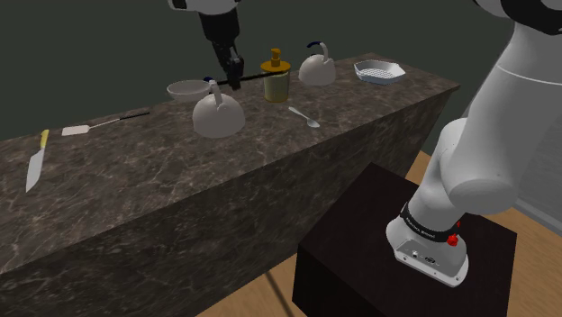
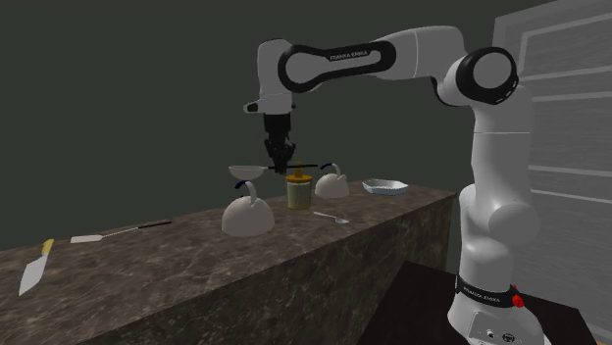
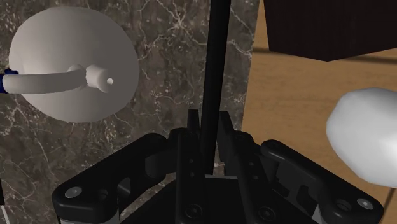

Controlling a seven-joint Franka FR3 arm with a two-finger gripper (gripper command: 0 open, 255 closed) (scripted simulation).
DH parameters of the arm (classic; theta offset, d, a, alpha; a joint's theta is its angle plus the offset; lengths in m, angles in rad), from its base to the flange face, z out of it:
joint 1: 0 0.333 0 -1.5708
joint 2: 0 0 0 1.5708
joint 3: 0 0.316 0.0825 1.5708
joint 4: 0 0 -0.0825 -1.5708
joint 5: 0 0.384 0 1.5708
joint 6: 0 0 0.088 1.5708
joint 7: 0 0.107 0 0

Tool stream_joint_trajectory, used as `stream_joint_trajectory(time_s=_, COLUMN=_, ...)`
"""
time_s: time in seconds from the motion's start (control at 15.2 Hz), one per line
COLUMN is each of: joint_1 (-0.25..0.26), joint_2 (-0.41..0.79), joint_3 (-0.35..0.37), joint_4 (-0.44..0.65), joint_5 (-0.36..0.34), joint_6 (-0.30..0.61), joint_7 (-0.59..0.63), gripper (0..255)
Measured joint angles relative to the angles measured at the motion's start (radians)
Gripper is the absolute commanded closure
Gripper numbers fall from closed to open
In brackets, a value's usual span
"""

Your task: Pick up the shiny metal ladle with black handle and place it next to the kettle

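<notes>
Dark marble counter, end effector tight around raised ladle near kettle and soap dispenser.

Counter: long, of dark marbled stone with pale veins on top and front alike, it ran from the shoulder view's lower left to its upper right
Wall: plain dark grey-green, it stood behind the counter
Floor: warm tan wood, it showed at the counter's foot
Panelling: a pale grey-white surface with horizontal rails, at the second exterior view's right edge
Light: dim and even over the whole room
</notes>
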Motion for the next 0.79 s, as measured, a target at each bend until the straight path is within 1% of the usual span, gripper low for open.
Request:
stream_joint_trajectory(time_s=0.13, joint_1=-0.005, joint_2=-0.004, joint_3=-0.005, joint_4=0.011, joint_5=0.001, joint_6=-0.013, joint_7=-0.012, gripper=255)
stream_joint_trajectory(time_s=0.33, joint_1=-0.034, joint_2=-0.054, joint_3=-0.034, joint_4=-0.054, joint_5=0.005, joint_6=0.009, joint_7=-0.068, gripper=255)
stream_joint_trajectory(time_s=0.79, joint_1=-0.107, joint_2=-0.138, joint_3=-0.121, joint_4=-0.147, joint_5=0.003, joint_6=0.041, joint_7=-0.223, gripper=255)
